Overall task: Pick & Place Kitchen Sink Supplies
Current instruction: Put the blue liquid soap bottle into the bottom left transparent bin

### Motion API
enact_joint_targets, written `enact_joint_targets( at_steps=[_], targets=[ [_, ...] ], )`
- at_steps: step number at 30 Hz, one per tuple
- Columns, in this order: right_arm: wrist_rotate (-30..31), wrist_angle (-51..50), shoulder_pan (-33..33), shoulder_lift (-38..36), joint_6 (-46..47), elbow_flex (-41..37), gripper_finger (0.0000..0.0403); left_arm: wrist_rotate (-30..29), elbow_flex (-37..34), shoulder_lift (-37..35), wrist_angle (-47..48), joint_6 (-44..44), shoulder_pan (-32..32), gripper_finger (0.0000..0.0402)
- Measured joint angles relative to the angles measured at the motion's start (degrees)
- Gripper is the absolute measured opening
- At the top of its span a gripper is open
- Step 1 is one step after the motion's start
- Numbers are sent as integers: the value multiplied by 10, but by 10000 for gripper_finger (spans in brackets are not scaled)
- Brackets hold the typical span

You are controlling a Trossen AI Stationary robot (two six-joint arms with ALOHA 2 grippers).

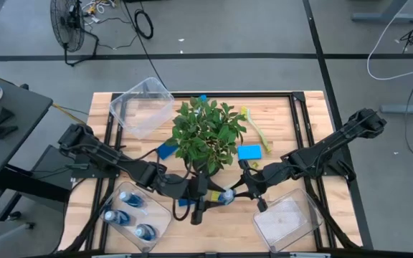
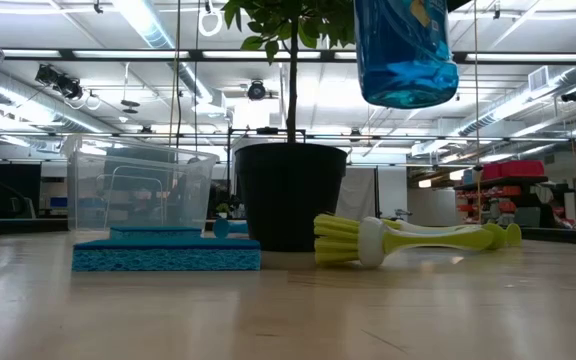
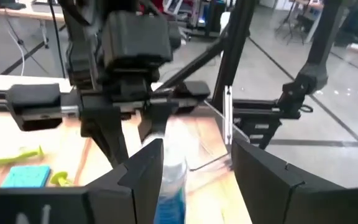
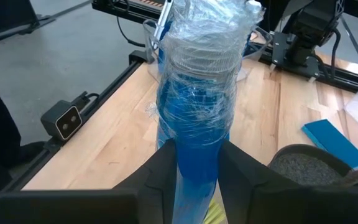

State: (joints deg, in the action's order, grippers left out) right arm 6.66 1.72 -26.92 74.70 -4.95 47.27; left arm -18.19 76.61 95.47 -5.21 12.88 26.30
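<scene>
In the high view, your right hand [image 1: 235,190] and left hand [image 1: 208,195] meet nose to nose above the middle of the tabletop's [image 1: 307,122] near edge, just in front of the leafy potted plant [image 1: 206,132]. Between them is a small blue bottle with a pale cap [image 1: 224,196]. Three more blue bottles [image 1: 128,198] lie in the clear plastic bin [image 1: 165,213] at the near left corner. The clear bin [image 1: 314,218] at the near right corner looks empty. A flat blue sponge [image 1: 249,152] and a yellow-green long-handled brush [image 1: 255,127] lie beside the plant, toward the right edge.

In the low view, the bottle hangs in the air well above the wood, touching nothing below it.

In the left wrist view, your left hand is open. The bottle sits between its fingers, close against one finger [image 3: 143,169] and well clear of the other.

In the right wrist view, your right hand is clamped on the bottle, which is wrapped in crinkled clear film.

This looks like a handover, left to right, with the bottle likely bound for the empty bin at the near right corner. Next, draw the open left hand back, clear of the bottle. Keep the right hand closed on the bottle while the left hand leaves, since the film may be slippery.
</scene>
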Motion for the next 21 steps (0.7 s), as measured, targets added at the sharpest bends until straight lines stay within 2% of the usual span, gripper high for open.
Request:
enact_joint_targets(
  at_steps=[6, 21],
  targets=[
    [0, -3, 0, 0, -2, 0, 95, 2, 0, 5, 13, 23, 0, 194],
    [2, -3, -3, 0, -1, 0, 95, -32, -1, 10, 36, -6, -14, 194]
  ],
)
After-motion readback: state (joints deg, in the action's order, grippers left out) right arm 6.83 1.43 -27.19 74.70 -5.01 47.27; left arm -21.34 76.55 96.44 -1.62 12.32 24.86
